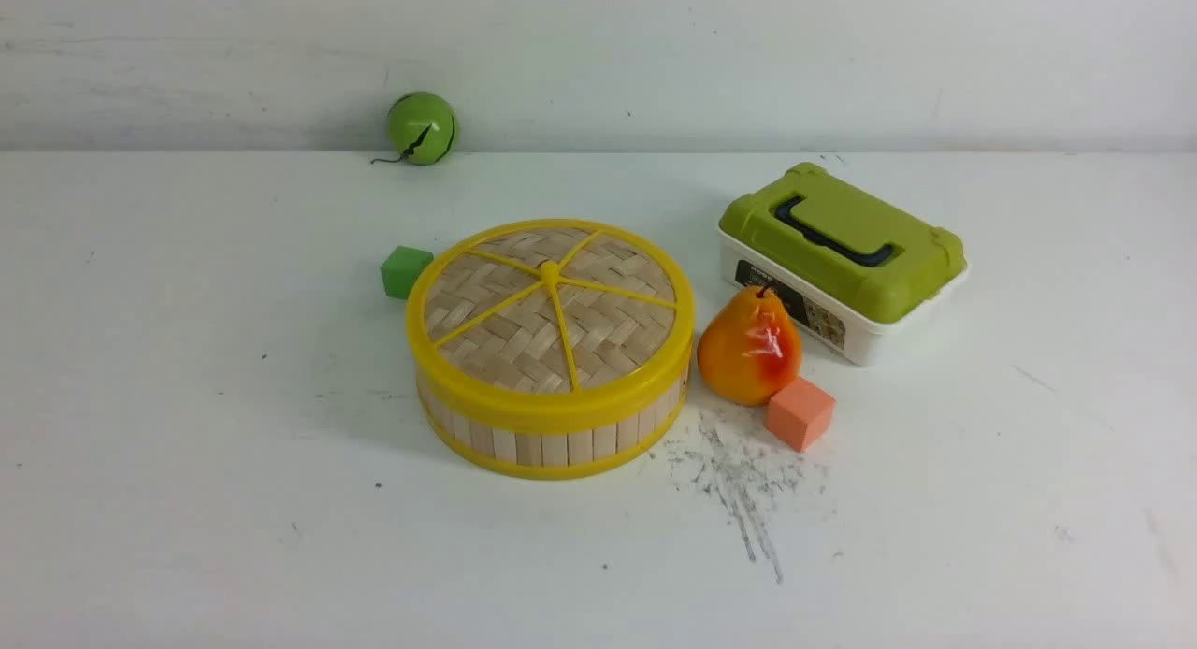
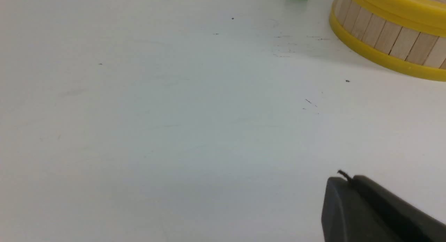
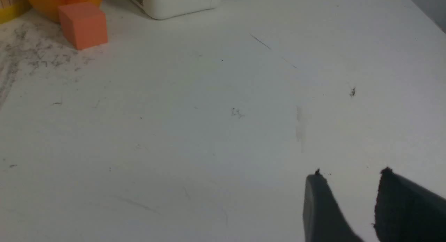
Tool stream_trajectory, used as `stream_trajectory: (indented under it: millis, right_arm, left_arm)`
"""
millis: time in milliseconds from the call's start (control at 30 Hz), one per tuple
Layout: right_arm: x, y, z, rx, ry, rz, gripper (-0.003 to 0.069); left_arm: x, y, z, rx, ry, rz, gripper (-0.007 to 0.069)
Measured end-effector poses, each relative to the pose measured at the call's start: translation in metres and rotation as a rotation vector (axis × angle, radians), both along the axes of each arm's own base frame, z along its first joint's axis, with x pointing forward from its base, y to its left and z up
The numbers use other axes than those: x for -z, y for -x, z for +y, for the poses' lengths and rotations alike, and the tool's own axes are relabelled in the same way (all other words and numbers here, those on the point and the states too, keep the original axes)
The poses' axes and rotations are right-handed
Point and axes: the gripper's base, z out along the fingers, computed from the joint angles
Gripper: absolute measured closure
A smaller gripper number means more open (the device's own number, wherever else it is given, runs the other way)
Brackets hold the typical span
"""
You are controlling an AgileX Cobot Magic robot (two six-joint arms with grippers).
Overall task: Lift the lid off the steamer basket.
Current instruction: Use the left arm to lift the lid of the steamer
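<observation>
The lid (image 1: 552,303), a woven tan disc with a thick yellow rim and yellow spokes, sits flat on the steamer basket (image 1: 552,439), whose pale slat wall and yellow bottom rim show below it at the table's middle. Neither arm appears in the front view. In the left wrist view my left gripper (image 2: 348,179) is shut with nothing in it, low over bare table, well short of the steamer basket (image 2: 386,36). In the right wrist view my right gripper (image 3: 350,174) is open and empty above the bare table.
A green cube (image 1: 405,271) stands just clear of the basket's far left side. An orange pear (image 1: 749,346) and an orange cube (image 1: 800,412) stand just right of the basket. A white box with an olive-green top (image 1: 842,256) is behind them. A green ball (image 1: 422,127) lies by the back wall.
</observation>
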Motion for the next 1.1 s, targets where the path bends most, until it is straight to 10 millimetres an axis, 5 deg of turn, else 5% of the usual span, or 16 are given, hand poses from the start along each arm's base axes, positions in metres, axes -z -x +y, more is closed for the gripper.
stream_trajectory:
  millis: [1100]
  right_arm:
    - [0.0000, 0.0000, 0.0000, 0.000, 0.000, 0.000, 0.0419]
  left_arm:
    - [-0.0051, -0.0015, 0.0000, -0.001, 0.006, -0.058, 0.0597]
